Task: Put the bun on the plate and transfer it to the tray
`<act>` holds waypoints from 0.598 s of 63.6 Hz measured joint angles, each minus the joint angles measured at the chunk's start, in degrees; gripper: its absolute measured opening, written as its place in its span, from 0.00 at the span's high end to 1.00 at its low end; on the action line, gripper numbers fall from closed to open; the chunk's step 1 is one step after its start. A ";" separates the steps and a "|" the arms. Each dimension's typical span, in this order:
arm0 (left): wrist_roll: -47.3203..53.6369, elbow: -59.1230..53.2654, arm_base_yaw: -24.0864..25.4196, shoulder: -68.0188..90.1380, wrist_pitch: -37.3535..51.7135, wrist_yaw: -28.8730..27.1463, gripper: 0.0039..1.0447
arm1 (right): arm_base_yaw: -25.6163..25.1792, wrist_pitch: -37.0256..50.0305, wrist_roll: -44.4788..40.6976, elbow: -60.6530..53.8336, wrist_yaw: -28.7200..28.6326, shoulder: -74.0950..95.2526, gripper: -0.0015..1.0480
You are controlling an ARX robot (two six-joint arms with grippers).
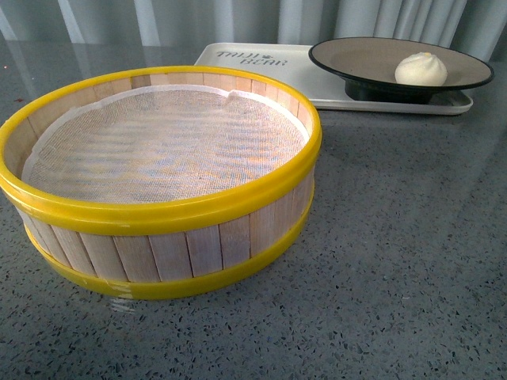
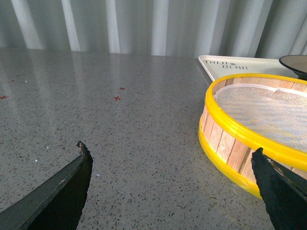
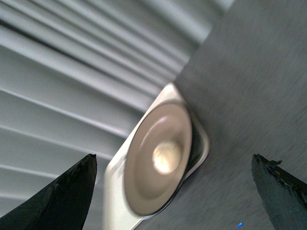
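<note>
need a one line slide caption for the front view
Bun sits on the black-rimmed plate, plate rests on the cream tray, behind an empty yellow-rimmed steamer basket on the speckled grey table.

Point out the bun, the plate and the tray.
bun (image 1: 421, 69), front view, middle of its white top.
plate (image 1: 356, 57), front view, bare tan inside, left of the bun.
tray (image 1: 261, 57), front view, flat surface beside the lettering.
</note>
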 joint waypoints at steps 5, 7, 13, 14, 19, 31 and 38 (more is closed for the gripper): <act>0.00 0.02 0.00 0.00 0.00 0.00 0.06 | -1.14 4.50 -10.88 -4.33 3.80 -5.44 0.08; -0.02 0.02 0.00 0.00 0.00 0.00 0.06 | -1.36 5.81 -15.69 -5.97 4.26 -7.50 0.08; 0.00 0.02 0.00 0.00 0.00 -0.02 0.06 | -3.52 4.44 -32.24 -11.78 -4.48 -15.61 0.17; 0.00 0.02 0.00 0.00 0.00 -0.02 0.06 | -3.74 3.28 -34.27 -12.98 -6.73 -17.18 0.21; 0.00 0.02 0.00 0.00 0.00 0.00 0.06 | -3.19 1.31 -41.53 -18.58 -9.70 -23.12 0.34; -0.02 0.02 0.00 0.00 0.00 -0.02 0.06 | 0.85 1.51 -46.03 -24.90 -5.64 -29.73 0.65; 0.00 0.02 0.00 0.00 0.00 -0.02 0.06 | 2.95 1.51 -46.66 -27.54 -3.67 -32.22 0.82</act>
